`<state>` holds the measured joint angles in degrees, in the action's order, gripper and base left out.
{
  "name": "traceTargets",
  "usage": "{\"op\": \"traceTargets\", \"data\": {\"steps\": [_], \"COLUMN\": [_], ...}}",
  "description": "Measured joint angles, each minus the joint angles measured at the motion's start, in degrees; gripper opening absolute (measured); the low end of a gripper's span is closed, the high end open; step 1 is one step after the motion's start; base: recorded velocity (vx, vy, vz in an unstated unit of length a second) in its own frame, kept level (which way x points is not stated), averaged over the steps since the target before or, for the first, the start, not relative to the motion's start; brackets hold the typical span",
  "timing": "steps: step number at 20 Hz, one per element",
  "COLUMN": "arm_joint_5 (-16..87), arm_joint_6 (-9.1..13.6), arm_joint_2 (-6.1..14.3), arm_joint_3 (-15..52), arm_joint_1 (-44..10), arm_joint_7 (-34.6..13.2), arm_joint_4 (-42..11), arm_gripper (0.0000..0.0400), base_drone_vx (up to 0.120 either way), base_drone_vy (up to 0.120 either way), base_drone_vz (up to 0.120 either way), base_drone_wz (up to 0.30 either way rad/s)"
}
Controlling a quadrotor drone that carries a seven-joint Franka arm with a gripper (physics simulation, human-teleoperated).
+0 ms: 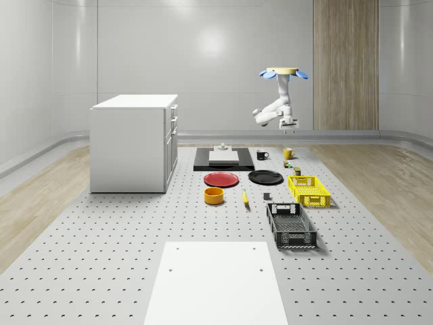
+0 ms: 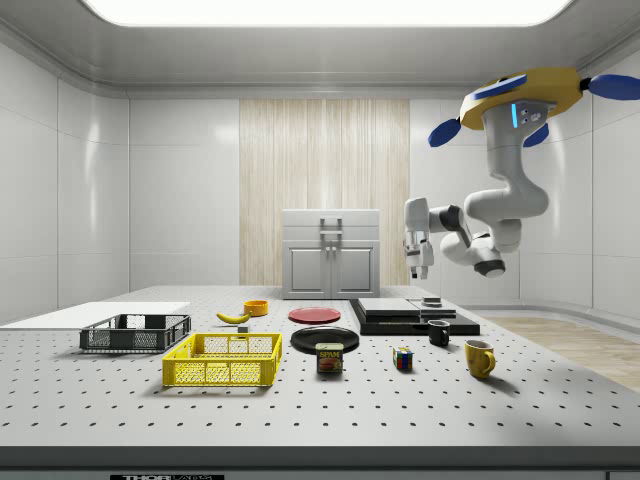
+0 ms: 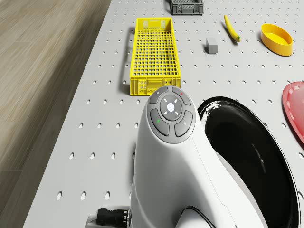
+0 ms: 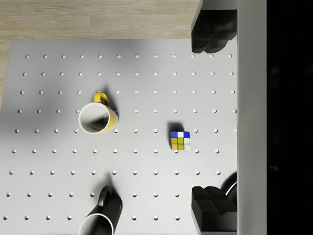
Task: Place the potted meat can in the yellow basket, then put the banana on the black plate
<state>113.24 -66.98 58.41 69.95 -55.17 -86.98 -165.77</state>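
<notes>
A pale room with curved walls and a wood-panelled strip encloses a large perforated grey table (image 1: 101, 257), which carries every object. At its far left in the whole-scene view stands a white cabinet (image 1: 134, 141). The drone (image 2: 520, 100) hovers high above the far right part of the table, resting on nothing, its white arm (image 2: 500, 215) folded downward so that the gripper (image 4: 213, 120) points straight at the surface. The wrist view places the gripper over a yellow mug (image 4: 98, 116), a black mug (image 4: 105, 215) and a colour cube (image 4: 180, 140), well above all three; its fingers (image 4: 210, 34) stand wide apart with nothing between them.

The yellow basket (image 2: 224, 359), a long open lattice crate, lies near the whole-scene view's right edge of the table, with a grey basket (image 1: 291, 225) beyond it toward the camera. The black plate (image 2: 325, 339), round, glossy and bare, lies beside a red plate (image 1: 221, 179). The potted meat can (image 2: 330, 358), a small squat tin with a dark label and yellow lettering, stands upright on the table between the yellow basket and the colour cube, near the black plate; the side view shows that it does not touch the basket. The banana (image 3: 232, 28), slim and yellow with a darker tip, lies flat near an orange bowl (image 3: 276, 39).

Judged from this layout, neither placement has begun: the height and spread fingers suit an approach toward the can.
</notes>
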Motion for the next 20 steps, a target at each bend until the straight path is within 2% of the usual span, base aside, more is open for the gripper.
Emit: {"op": "traceTargets", "data": {"steps": [7, 20], "arm_joint_5": [0.3, -1.5], "arm_joint_6": [-0.1, -3.0], "arm_joint_2": [2.7, 6.8], "arm_joint_3": [1.9, 3.7], "arm_joint_1": [-3.5, -5.9], "arm_joint_7": [-2.5, -4.5], "arm_joint_4": [-0.2, 0.1], "arm_gripper": [0.04, 0.04], "base_drone_vx": [0.12, 0.12], "base_drone_vy": [0.0, 0.0], "base_drone_vz": [-0.12, -0.12], "base_drone_wz": [0.0, 0.0]}}
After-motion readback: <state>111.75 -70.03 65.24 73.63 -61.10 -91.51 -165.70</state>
